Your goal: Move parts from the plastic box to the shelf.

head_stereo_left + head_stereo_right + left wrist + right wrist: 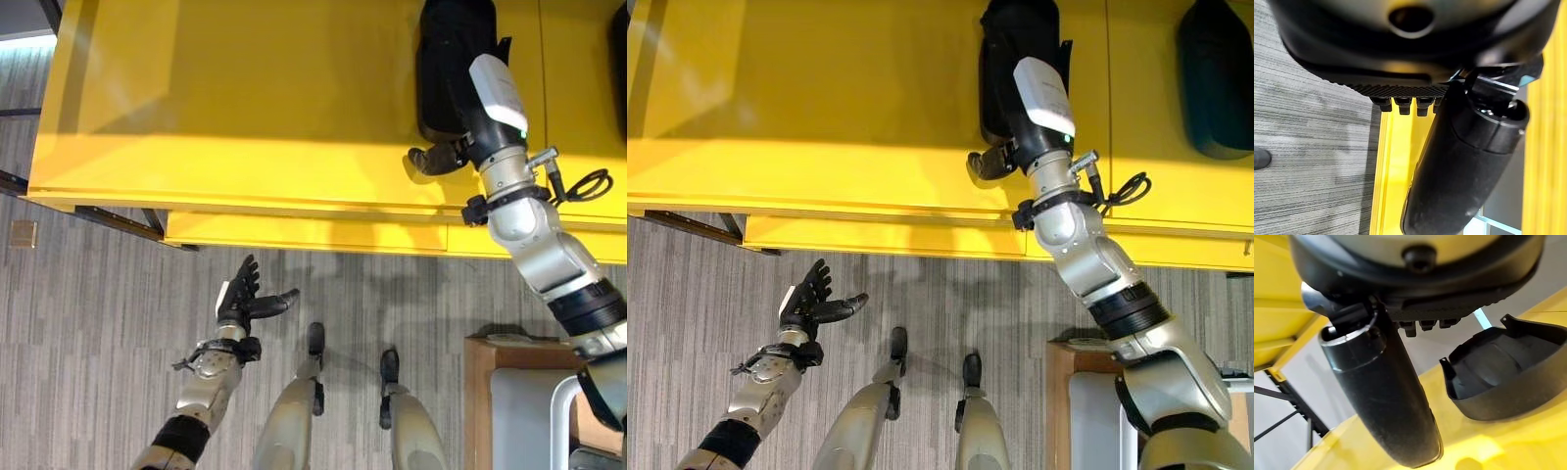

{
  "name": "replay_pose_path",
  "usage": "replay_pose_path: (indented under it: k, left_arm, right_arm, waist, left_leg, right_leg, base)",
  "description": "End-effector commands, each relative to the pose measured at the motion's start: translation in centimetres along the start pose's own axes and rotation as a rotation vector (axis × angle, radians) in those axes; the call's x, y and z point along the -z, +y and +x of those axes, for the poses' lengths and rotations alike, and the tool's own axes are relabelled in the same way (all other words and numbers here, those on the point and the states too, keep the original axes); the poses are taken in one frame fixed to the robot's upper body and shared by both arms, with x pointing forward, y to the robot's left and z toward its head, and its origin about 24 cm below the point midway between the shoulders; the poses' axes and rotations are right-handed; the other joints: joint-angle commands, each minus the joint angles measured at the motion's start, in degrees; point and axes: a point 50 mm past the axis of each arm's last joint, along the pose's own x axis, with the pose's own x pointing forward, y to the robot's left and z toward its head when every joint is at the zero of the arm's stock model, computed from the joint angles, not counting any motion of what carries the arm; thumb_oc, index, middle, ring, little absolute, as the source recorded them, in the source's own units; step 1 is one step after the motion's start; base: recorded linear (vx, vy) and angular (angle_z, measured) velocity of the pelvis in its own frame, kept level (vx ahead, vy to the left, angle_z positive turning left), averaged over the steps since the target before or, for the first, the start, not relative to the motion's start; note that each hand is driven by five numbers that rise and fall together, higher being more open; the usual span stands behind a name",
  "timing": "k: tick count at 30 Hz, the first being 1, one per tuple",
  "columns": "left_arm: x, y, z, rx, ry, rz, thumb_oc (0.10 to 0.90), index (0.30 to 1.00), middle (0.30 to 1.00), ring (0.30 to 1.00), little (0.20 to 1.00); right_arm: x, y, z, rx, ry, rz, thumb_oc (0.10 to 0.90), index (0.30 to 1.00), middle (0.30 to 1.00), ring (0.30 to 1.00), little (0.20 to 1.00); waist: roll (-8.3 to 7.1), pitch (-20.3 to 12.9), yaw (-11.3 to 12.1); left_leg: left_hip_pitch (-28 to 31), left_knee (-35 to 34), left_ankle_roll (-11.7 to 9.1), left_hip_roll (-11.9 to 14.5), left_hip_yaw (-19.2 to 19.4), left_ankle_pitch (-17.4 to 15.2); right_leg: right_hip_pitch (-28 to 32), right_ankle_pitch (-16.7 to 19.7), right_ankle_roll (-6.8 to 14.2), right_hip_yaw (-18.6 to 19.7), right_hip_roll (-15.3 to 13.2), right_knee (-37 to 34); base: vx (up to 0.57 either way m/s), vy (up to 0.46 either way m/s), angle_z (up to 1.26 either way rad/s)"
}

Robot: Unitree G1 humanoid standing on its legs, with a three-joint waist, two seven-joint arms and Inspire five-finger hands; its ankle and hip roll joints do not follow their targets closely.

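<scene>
Resting on yellow shelf (245, 108), black part (1508, 377) beside right robot hand (436, 159), unclenched.

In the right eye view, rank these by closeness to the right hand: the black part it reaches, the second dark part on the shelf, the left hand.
1. Black part: on the yellow shelf, right at the right hand.
2. Second dark part: farther right on the shelf.
3. Left hand: low over the floor, far left.
</scene>
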Motion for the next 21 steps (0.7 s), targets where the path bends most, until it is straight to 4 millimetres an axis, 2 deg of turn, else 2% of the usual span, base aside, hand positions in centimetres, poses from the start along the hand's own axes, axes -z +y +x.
replay_pose_path:
  k: [1, 9, 13, 14, 15, 17, 18, 19, 21]
  left_arm:
    - [-2.8, 1.2, -0.2, -0.01, -0.146, 0.015, 0.9, 1.0, 1.0, 1.0, 1.0]
    - [-2.5, 1.4, -0.4, -0.007, -0.136, 0.031, 0.9, 1.0, 1.0, 1.0, 1.0]
    - [-1.4, 1.3, -0.8, -0.017, -0.099, 0.03, 0.9, 1.0, 1.0, 1.0, 1.0]
    - [-1.4, 1.3, -0.8, -0.017, -0.099, 0.03, 0.9, 1.0, 1.0, 1.0, 1.0]
    - [-0.5, 1.4, -1.1, -0.018, -0.072, 0.033, 0.9, 1.0, 1.0, 1.0, 1.0]
    - [-0.1, 1.6, -1.6, -0.014, -0.064, 0.052, 0.9, 1.0, 1.0, 1.0, 1.0]
    - [0.0, 1.6, -1.6, -0.013, -0.061, 0.053, 0.9, 1.0, 1.0, 1.0, 1.0]
    - [0.0, 1.8, -1.9, -0.021, -0.067, 0.056, 0.9, 1.0, 1.0, 1.0, 1.0]
    - [0.3, 1.9, -2.0, -0.027, -0.056, 0.057, 0.9, 1.0, 1.0, 1.0, 1.0]
  right_arm:
    - [-2.7, -4.6, 0.6, 0.174, -0.183, -0.036, 0.9, 1.0, 1.0, 1.0, 1.0]
    - [-3.2, -4.5, -1.5, 0.18, -0.226, -0.039, 0.9, 1.0, 1.0, 1.0, 1.0]
    - [-2.2, -2.3, -5.3, 0.16, -0.174, 0.084, 0.9, 1.0, 1.0, 1.0, 1.0]
    - [-2.2, -2.3, -5.3, 0.16, -0.174, 0.084, 0.9, 1.0, 1.0, 1.0, 1.0]
    - [-1.3, 0.4, -9.5, 0.052, -0.09, 0.194, 0.9, 1.0, 1.0, 1.0, 1.0]
    - [-0.5, 1.8, -12.6, -0.035, -0.008, 0.236, 0.9, 1.0, 1.0, 1.0, 1.0]
    - [-0.5, 1.7, -12.7, -0.037, -0.006, 0.236, 0.9, 1.0, 1.0, 1.0, 1.0]
    - [-0.1, 2.1, -14.2, -0.046, 0.045, 0.298, 0.9, 1.0, 1.0, 1.0, 1.0]
    - [0.0, 2.2, -14.9, -0.053, 0.068, 0.312, 0.9, 1.0, 1.0, 1.0, 1.0]
  waist:
    - [-3.75, -4.32, -0.76]
    - [-4.01, -6.02, -1.31]
    - [-3.79, -7.83, -2.47]
    - [-3.79, -7.83, -2.47]
    - [-3.61, -9.92, -4.1]
    - [-3.29, -11.65, -5.62]
    - [-3.3, -11.73, -5.43]
    - [-3.1, -12.71, -6.54]
    - [-2.97, -13.4, -6.97]
  left_leg:
    - [2.69, 4.12, -4.33, 5.46, 1.45, -5.02]
    - [4.92, 2.95, -4.7, 6.09, 1.54, -4.73]
    - [7.71, 1.51, -5.07, 6.7, 2.29, -4.36]
    - [7.71, 1.51, -5.07, 6.7, 2.29, -4.36]
    - [10.54, -0.62, -5.31, 7.48, 3.48, -3.62]
    - [12.91, -2.25, -5.68, 8.29, 4.77, -2.87]
    - [13.15, -2.47, -5.7, 8.31, 4.89, -2.79]
    - [14.37, -3.54, -6.07, 8.81, 5.57, -2.22]
    - [15.38, -4.65, -6.32, 9.27, 6.07, -1.62]
  right_leg:
    - [2.43, 7.05, 0.91, 2.15, -4.37, -3.34]
    - [4.02, 6.77, 0.82, 2.25, -3.82, -3.76]
    - [5.83, 7.1, 1.04, 2.6, -3.25, -4.9]
    - [5.83, 7.1, 1.04, 2.6, -3.25, -4.9]
    - [7.14, 8.05, 1.48, 3.66, -2.55, -6.49]
    - [8.17, 8.64, 1.81, 4.47, -1.98, -7.47]
    - [8.27, 8.68, 1.8, 4.56, -1.95, -7.56]
    - [8.71, 8.75, 1.96, 4.95, -1.53, -7.86]
    - [9.06, 8.76, 1.95, 5.28, -1.28, -8.09]
  base:
    - [-0.02, -0.032, 0.02]
    - [0.0, -0.012, -0.02]
    - [0.01, -0.024, -0.11]
    - [0.01, -0.031, -0.25]
    - [0.02, -0.04, -0.28]
    - [0.01, -0.031, -0.11]
    - [-0.02, -0.022, -0.3]
    - [-0.01, -0.017, -0.51]
    - [-0.02, -0.032, -0.38]
